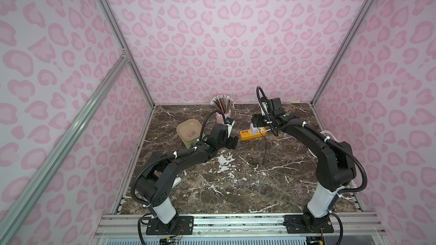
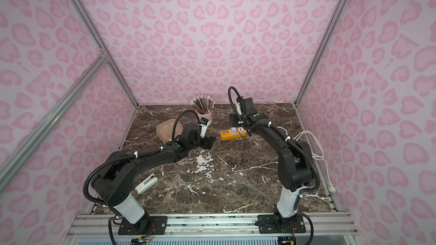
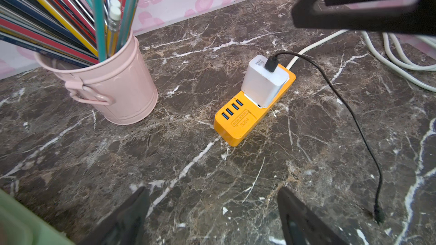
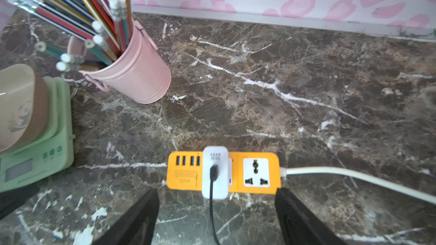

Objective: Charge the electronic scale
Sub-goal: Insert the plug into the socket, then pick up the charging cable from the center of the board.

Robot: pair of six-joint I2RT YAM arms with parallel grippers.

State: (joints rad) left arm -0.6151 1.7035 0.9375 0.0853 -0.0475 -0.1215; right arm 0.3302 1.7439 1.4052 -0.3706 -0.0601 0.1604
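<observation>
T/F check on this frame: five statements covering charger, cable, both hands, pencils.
1. The white charger sits plugged into the orange power strip. True.
2. The free end of the black cable is in the electronic scale. False: it lies loose on the table.
3. The right hand grips the charger. False: it is open, holding nothing.
4. The left hand is open and empty. True.
5. The pencils lie scattered on the table. False: they stand in the pink cup.

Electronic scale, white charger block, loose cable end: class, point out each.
electronic scale (image 4: 40, 166), right wrist view, green front panel.
white charger block (image 3: 264, 86), left wrist view, side face.
loose cable end (image 3: 378, 216), left wrist view, plug tip.
</observation>
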